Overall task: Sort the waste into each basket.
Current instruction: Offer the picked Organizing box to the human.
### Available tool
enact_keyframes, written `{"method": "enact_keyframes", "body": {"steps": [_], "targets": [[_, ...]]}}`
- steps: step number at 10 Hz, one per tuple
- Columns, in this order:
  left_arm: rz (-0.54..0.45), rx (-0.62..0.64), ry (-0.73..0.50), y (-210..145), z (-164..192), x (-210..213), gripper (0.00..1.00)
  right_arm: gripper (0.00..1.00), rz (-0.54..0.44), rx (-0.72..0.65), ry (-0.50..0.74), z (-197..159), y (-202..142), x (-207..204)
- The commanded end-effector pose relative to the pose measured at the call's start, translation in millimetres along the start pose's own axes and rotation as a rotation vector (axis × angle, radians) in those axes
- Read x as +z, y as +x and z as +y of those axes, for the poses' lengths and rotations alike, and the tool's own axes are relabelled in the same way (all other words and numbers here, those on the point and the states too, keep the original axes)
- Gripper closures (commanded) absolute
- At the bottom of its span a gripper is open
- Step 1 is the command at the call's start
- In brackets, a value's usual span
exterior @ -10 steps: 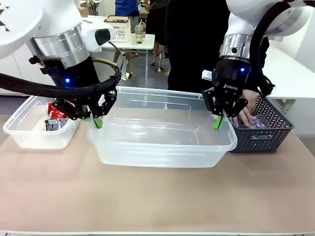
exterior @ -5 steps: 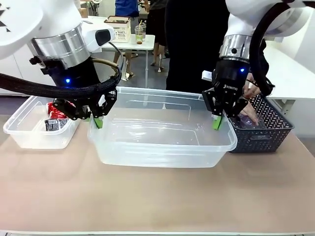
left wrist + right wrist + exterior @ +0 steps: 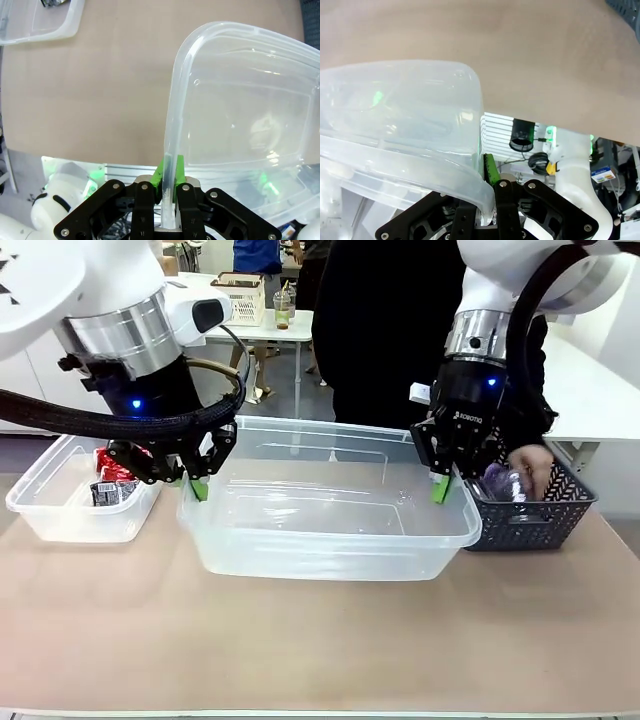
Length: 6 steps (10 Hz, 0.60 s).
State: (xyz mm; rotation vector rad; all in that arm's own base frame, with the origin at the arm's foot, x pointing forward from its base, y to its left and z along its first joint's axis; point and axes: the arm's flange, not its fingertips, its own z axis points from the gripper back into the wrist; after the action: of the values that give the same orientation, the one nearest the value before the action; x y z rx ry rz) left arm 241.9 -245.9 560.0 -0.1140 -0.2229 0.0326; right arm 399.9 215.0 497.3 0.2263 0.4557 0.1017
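A large clear basket (image 3: 330, 545) is held up above the table, with nothing lying in it. My left gripper (image 3: 200, 487) is shut on its left rim and my right gripper (image 3: 441, 488) on its right rim. The left wrist view has the left gripper (image 3: 169, 170) with its green pads clamped on the thin rim of the basket (image 3: 172, 95). In the right wrist view my right gripper (image 3: 487, 187) pinches the rim at the basket's rounded corner (image 3: 395, 85). A smaller clear basket (image 3: 45, 515) at the left holds red packets and dark grey-and-white packets (image 3: 112, 478).
A dark grey lattice basket (image 3: 535, 512) sits right of the large one, close to my right gripper. A person's hand (image 3: 532, 464) is in it, on a clear bottle (image 3: 500, 480). The person stands behind the table. Bare tabletop (image 3: 320, 640) lies in front.
The person's hand has shifted right inside the dark basket and a clear bottle now shows by it. The person's body has moved left. Both arms and the large basket stay still.
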Motion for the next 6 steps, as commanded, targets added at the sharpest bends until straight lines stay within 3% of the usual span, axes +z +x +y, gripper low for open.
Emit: {"method": "enact_keyframes", "body": {"steps": [1,6], "targets": [[-0.007,0.009,-0.035,0.1,-0.8,6.4,1.0,1.0,0.003,0.026,-0.006,1.4,-0.3,1.4],[-0.007,0.009,-0.035,0.1,-0.8,6.4,1.0,1.0,0.003,0.026,-0.006,1.4,-0.3,1.4]]}}
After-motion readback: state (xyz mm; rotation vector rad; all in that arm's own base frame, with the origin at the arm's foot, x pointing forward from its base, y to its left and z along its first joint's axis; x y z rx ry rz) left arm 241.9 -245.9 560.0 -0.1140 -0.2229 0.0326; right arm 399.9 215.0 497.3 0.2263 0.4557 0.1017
